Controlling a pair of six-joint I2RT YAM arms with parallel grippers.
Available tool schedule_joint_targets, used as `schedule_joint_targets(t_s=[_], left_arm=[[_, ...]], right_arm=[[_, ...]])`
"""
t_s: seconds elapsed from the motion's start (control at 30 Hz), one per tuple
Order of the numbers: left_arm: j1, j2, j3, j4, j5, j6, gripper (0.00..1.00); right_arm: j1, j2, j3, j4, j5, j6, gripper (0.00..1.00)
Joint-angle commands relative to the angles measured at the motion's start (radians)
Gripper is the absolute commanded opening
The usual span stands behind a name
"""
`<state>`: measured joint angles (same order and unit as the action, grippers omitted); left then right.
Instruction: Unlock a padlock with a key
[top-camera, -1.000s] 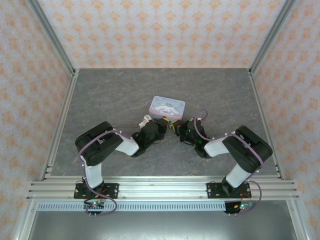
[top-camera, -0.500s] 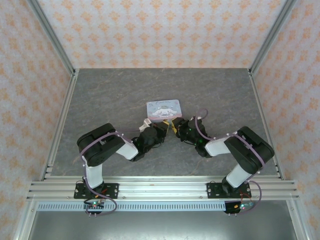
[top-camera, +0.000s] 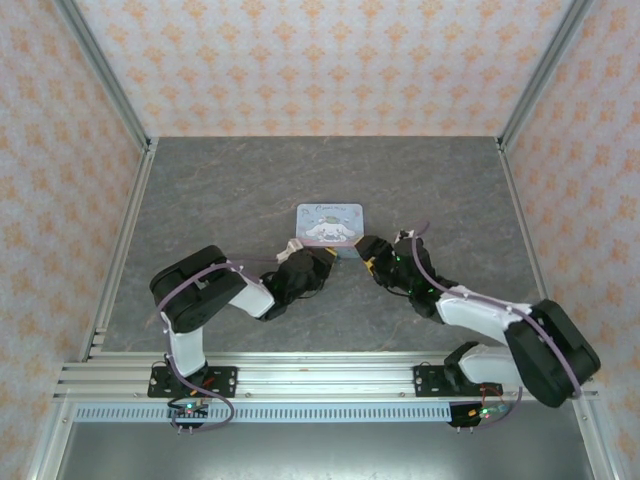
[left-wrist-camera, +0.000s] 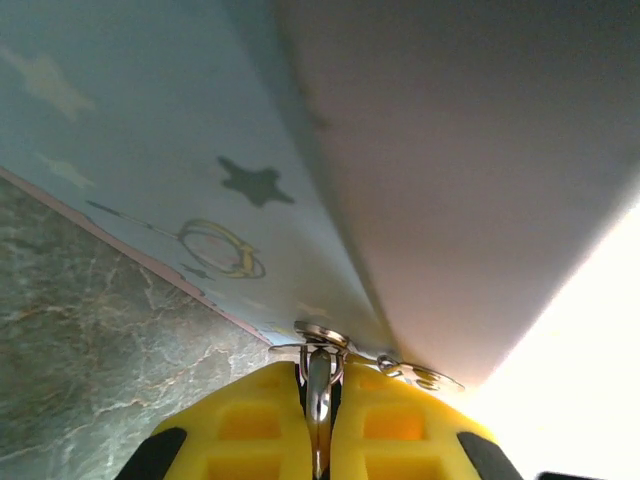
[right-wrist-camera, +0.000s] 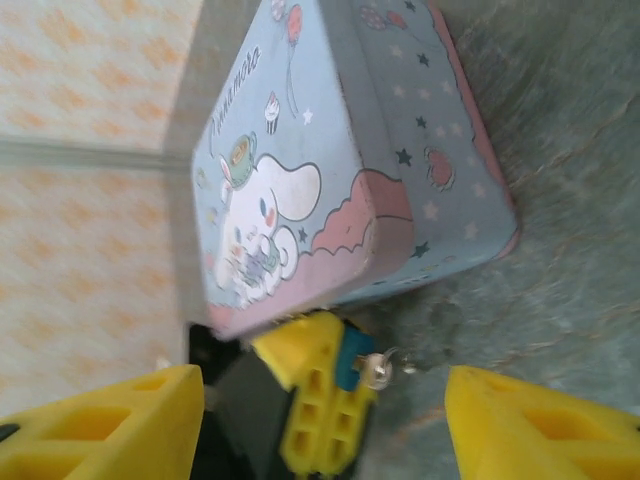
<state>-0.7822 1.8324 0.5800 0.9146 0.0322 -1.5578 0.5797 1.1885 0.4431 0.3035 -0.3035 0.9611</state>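
1. Tabletop (top-camera: 220, 190): a grey stone-look surface with pale veining is seen; matt, faintly textured.
2. Tin (right-wrist-camera: 270, 200): smooth printed sheet metal is suggested; pale-blue coating, satin sheen, rounded edges.
3. Padlock (right-wrist-camera: 347, 358): the body is shown as smooth, teal-coated; finer finish cannot be resolved.
4. Key (right-wrist-camera: 378, 368): bare bright metal, polished, highlights are caught.
5. Left gripper (left-wrist-camera: 318, 375), right gripper (right-wrist-camera: 322, 383): fingers are moulded in yellow plastic; matt, pocketed.
6. Rails (top-camera: 320, 375) at the tabletop's near edge: bare extruded metal, dull silver, grooved.
7. Walls (top-camera: 300, 60): matt patterned covering, paper-like.
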Motion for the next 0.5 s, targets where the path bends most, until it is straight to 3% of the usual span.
schedule_joint_targets(t_s=[0.0,0.17,0.33,0.47], left_arm=[[0.014,-0.061,0.028,-0.110,0.050,0.088,0.00],[0.033,-0.092,0.061,-0.202,0.113,0.131,0.00],[0.052,-0.116,0.110,-0.312,0.192,0.165,0.00],[0.065,-0.136,0.145,-0.396,0.246,0.195,0.00]], right_arm=[[-0.002,-0.025,0.098,-0.310,0.015,-0.340,0.62],[0.048,0.068,0.211,-0.434,-0.022,-0.565,0.54],[0.151,0.187,0.316,-0.541,0.073,-0.728,0.46],[0.188,0.235,0.349,-0.556,0.156,-0.782,0.45]])
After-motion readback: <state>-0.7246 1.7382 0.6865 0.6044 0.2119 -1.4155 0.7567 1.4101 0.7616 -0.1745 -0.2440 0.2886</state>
